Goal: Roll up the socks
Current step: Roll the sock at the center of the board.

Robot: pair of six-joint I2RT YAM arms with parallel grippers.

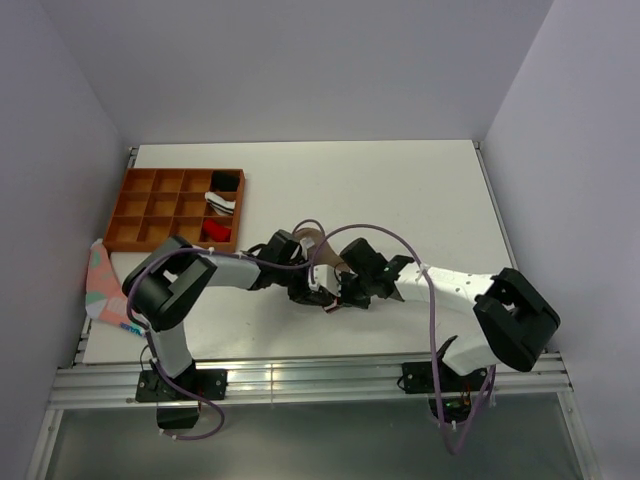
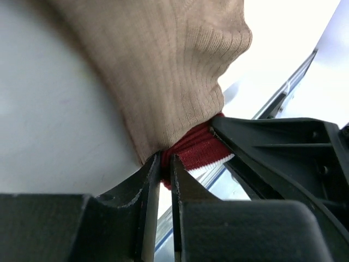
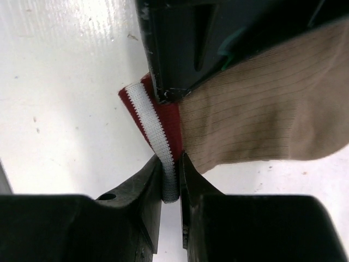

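The tan-brown sock lies on the white table, its ribbed body spreading away from both wrists. My left gripper has its jaws almost together, with the maroon cuff pinched between the tips. From the opposite side, my right gripper is shut on the cuff's white stripe, with the tan body to its right. In the top view the two grippers meet at the table's middle and hide most of the sock. A red sock bundle sits in a tray compartment.
An orange compartment tray stands at the back left and also holds a black item and a white item. A patterned cloth hangs over the table's left edge. The metal rail runs along the near edge.
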